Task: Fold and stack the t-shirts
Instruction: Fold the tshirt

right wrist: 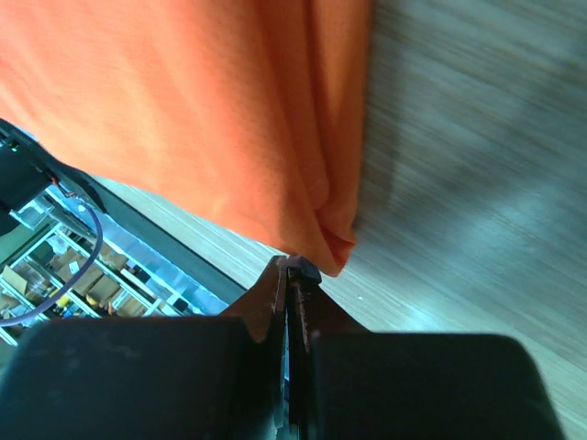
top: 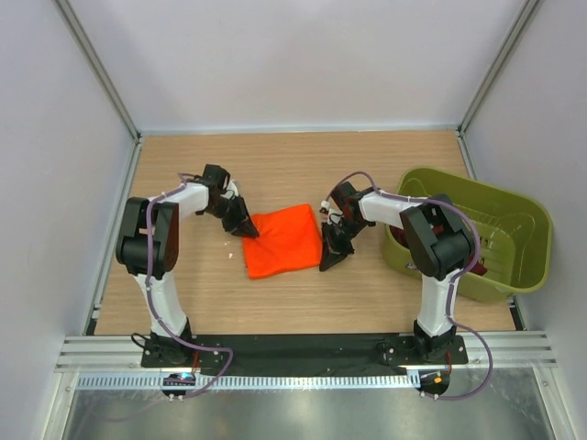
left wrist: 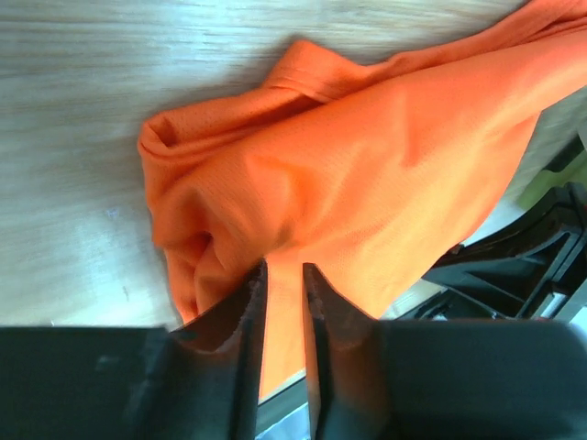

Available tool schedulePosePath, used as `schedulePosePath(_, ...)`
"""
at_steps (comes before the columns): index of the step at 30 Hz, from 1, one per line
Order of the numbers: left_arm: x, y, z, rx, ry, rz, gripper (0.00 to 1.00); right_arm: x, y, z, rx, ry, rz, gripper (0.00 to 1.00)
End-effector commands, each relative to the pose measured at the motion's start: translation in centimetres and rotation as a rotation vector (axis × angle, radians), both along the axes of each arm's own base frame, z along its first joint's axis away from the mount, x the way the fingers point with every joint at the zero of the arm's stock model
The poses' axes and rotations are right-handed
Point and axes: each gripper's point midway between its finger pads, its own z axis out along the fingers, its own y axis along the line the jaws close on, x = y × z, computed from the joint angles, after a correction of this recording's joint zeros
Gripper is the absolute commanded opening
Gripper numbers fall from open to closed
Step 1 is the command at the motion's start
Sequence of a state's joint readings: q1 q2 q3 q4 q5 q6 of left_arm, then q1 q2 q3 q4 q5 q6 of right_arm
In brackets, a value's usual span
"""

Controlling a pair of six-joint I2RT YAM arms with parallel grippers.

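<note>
The orange t-shirt (top: 282, 240) lies folded into a rough square on the wooden table. My left gripper (top: 248, 229) rests at its far left corner. In the left wrist view its jaws (left wrist: 284, 268) stand a narrow gap apart, open, with the rumpled orange cloth (left wrist: 348, 165) lying under and beyond the tips, not pinched. My right gripper (top: 330, 261) is at the shirt's right edge. In the right wrist view it (right wrist: 293, 263) is shut, its tips just touching the shirt's folded corner (right wrist: 335, 247) with no cloth seen between them.
An olive-green plastic tub (top: 514, 220) stands at the right, close behind the right arm. Grey walls close in the table on three sides. A metal rail (top: 293, 353) runs along the near edge by the arm bases.
</note>
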State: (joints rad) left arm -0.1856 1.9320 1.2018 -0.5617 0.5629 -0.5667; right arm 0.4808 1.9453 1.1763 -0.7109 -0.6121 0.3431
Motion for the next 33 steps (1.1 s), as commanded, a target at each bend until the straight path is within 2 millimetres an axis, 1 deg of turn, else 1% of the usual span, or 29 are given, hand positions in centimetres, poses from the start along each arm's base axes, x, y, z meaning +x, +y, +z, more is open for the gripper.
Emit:
schedulePosePath(1,0.9,-0.2,4.4,0.057,-0.138,-0.062,0.25,1.8,1.3,3.4,0.049,-0.099,0.007,0.01)
schedulePosePath(2,0.8,-0.6,6.0,0.056,-0.167,-0.073,0.27,1.9,1.4,3.9,0.053,-0.103,0.006,0.01)
schedulePosePath(4,0.3,-1.5,7.3,0.047,-0.191,-0.093,0.28,2.4,1.7,4.9,0.065,-0.124,0.006,0.01)
schedulePosePath(5,-0.6,-2.6,8.2,0.029,-0.201,-0.118,0.28,2.6,1.7,5.6,0.072,-0.131,0.003,0.01)
schedulePosePath(7,-1.7,-4.1,8.5,-0.008,-0.183,-0.121,0.27,3.5,2.1,7.1,0.085,-0.177,0.007,0.01)
schedulePosePath(8,-2.4,-5.5,8.8,-0.044,-0.188,-0.145,0.26,3.6,1.9,7.4,0.069,-0.186,0.006,0.01)
schedulePosePath(9,-3.4,-6.0,8.3,-0.053,-0.168,-0.153,0.24,4.4,2.0,8.3,0.07,-0.218,0.004,0.02)
schedulePosePath(11,-4.9,-7.6,7.8,-0.092,-0.137,-0.167,0.21,5.1,1.8,8.9,0.049,-0.243,-0.002,0.02)
schedulePosePath(12,-5.5,-7.9,6.8,-0.11,-0.122,-0.167,0.2,6.0,1.7,9.4,0.031,-0.28,-0.011,0.03)
schedulePosePath(13,-6.0,-8.2,6.3,-0.13,-0.101,-0.159,0.17,6.4,1.6,9.6,0.02,-0.298,-0.019,0.04)
schedulePosePath(15,-6.7,-8.6,5.5,-0.159,-0.057,-0.133,0.17,7.2,1.5,10.0,0.006,-0.32,-0.036,0.05)
schedulePosePath(16,-7.3,-8.5,4.3,-0.156,-0.044,-0.13,0.16,7.8,1.4,10.2,-0.007,-0.338,-0.047,0.05)
schedulePosePath(18,-7.8,-7.9,2.7,-0.128,-0.031,-0.128,0.15,8.4,1.3,10.7,-0.007,-0.354,-0.06,0.06)
schedulePosePath(19,-8.4,-7.7,1.3,-0.117,0.006,-0.13,0.15,8.5,1.4,10.6,-0.008,-0.352,-0.06,0.06)
schedulePosePath(21,-9.0,-7.6,0.1,-0.118,0.029,-0.137,0.14,8.6,1.4,10.5,-0.009,-0.349,-0.058,0.06)
schedulePosePath(22,-9.4,-7.5,-0.9,-0.111,0.049,-0.138,0.14,8.5,1.5,10.2,-0.009,-0.341,-0.056,0.06)
schedulePosePath(24,-9.3,-7.3,-1.2,-0.1,0.04,-0.156,0.13,8.4,1.3,9.6,-0.018,-0.331,-0.051,0.06)
schedulePosePath(25,-9.1,-7.2,-1.0,-0.091,0.035,-0.157,0.13,8.4,1.3,9.5,-0.019,-0.327,-0.052,0.06)
schedulePosePath(26,-8.5,-7.4,0.4,-0.096,0.002,-0.159,0.14,8.3,1.3,9.4,-0.021,-0.324,-0.051,0.06)
schedulePosePath(28,-7.5,-7.5,2.1,-0.089,-0.053,-0.166,0.15,8.2,1.2,9.3,-0.021,-0.325,-0.051,0.06)
schedulePosePath(29,-6.7,-7.5,4.0,-0.079,-0.094,-0.168,0.16,8.1,1.2,9.4,-0.019,-0.327,-0.052,0.06)
schedulePosePath(33,-4.6,-7.0,6.8,-0.071,-0.164,-0.159,0.2,7.9,1.2,9.6,-0.016,-0.326,-0.052,0.06)
